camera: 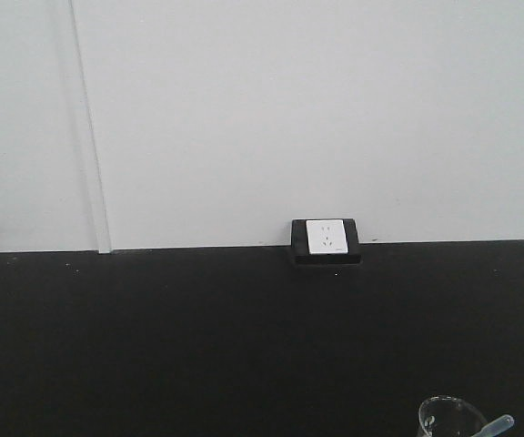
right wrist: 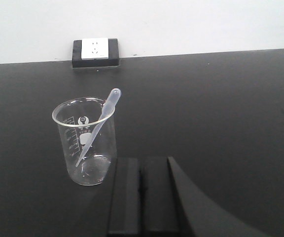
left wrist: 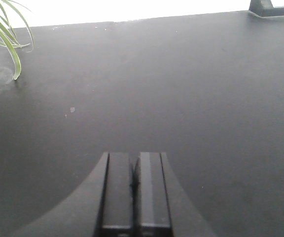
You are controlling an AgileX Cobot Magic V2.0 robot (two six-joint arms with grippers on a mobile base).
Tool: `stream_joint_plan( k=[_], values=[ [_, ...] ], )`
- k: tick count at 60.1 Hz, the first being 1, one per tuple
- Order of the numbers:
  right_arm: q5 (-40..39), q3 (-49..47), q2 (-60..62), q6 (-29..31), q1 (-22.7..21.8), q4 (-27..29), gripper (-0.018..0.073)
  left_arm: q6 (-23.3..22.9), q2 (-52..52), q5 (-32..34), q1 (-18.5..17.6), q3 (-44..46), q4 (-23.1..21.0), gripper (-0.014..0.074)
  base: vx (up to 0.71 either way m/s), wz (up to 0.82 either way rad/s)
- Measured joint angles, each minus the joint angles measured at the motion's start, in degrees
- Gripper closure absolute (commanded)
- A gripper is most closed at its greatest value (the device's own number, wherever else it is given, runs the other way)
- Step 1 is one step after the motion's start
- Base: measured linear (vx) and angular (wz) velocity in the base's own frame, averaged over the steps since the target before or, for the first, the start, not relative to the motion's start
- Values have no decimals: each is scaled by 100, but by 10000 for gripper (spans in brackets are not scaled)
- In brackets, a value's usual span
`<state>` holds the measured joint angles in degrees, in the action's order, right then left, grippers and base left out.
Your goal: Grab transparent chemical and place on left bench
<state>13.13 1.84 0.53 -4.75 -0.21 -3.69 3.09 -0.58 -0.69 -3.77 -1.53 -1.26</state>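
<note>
- Standing upright on the black counter [camera: 198,337], the transparent chemical [right wrist: 85,143] has a pale dropper [right wrist: 100,123] leaning on its rim.
- Right tool [right wrist: 141,197]: fingers pressed together, empty, just right of it.
- Left tool [left wrist: 133,182]: fingers together, empty, over the counter near the plant [left wrist: 4,34].
- Wall socket [camera: 326,238] sits at the counter's back edge.

Matte black, flat, rectangular-fingered grippers [left wrist: 133,158] [right wrist: 141,162]
</note>
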Motion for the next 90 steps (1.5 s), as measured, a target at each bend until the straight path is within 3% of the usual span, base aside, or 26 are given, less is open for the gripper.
stream_joint_plan(
  k=[55,64,77,90],
  values=[
    [-14,0,0,0,0,-42,566,0,0,0,0,0,0,600,0,0],
    [-582,0,0,-78,0,109,566,0,0,0,0,0,0,600,0,0],
    [-2230,-6,0,-24,0,73,562,0,0,0,0,0,0,600,0,0],
    [-1895,-873,-775,3,0,-190,559,0,0,0,0,0,0,600,0,0]
  ],
)
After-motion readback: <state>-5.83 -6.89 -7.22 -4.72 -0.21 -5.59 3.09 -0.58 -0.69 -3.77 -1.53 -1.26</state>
